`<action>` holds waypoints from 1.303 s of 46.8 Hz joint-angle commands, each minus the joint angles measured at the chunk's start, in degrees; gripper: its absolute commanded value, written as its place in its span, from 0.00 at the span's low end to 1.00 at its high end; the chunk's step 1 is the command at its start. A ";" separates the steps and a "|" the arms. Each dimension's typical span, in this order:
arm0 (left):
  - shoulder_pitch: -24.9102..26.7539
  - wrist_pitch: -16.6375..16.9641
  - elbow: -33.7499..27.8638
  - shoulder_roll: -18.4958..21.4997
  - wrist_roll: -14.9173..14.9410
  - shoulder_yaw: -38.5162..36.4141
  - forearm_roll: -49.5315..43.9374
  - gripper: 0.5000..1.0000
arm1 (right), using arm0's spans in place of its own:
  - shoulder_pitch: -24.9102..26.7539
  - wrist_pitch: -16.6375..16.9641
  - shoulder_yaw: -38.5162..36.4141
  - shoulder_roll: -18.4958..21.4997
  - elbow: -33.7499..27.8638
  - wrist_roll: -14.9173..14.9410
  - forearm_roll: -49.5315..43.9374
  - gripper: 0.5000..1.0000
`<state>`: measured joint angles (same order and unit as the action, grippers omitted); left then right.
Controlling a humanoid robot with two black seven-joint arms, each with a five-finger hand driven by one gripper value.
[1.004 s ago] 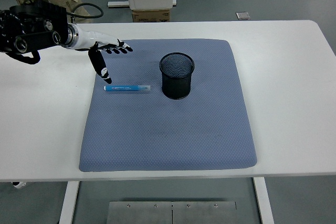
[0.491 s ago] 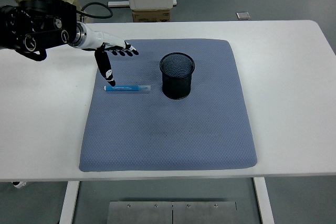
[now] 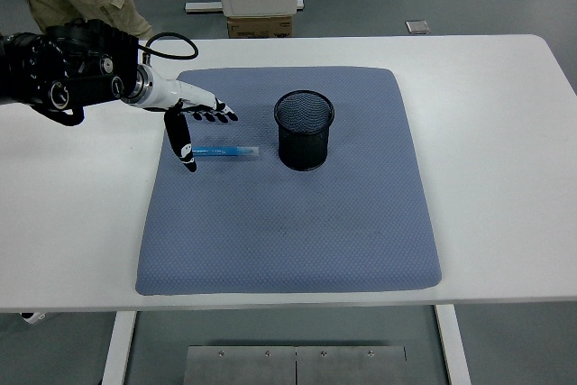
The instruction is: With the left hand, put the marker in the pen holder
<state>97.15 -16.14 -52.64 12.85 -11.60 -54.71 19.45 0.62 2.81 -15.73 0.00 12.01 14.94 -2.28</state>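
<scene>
Left hand lowered onto marker end; grasp not yet made.

Over the last second the left hand (image 3: 194, 119) has been brought forward and down, so that the thumb, previously short of the slim light-blue marker with a clear cap (image 3: 225, 151), is now laid over the marker's near, left end. The four fingers are held spread and flat just above and behind the marker; nothing is pinched. This is judged as the closing-in phase before pickup. The marker is seen lying flat and unmoved on the blue-grey quilted fabric mat (image 3: 288, 223), under the thumb tip, pointing away from the hand towards the black wire-mesh cylindrical pen holder (image 3: 304, 130), which stands upright just beyond the marker's far end, empty.
</scene>
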 commanded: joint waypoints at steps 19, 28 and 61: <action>-1.88 1.73 0.17 -2.21 -0.09 0.13 0.06 1.00 | 0.00 0.00 0.00 0.00 0.03 0.00 0.00 1.00; -1.97 1.73 0.26 -3.44 -0.18 0.31 1.02 1.00 | 0.00 0.00 0.00 0.00 -0.06 0.00 0.00 1.00; -1.61 1.90 0.52 -5.55 -0.09 0.40 6.74 0.70 | 0.00 0.00 0.00 0.00 -0.06 0.00 0.00 1.00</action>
<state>95.36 -14.24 -52.17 7.30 -11.69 -54.31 26.20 0.61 2.81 -15.73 0.00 12.02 14.94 -2.28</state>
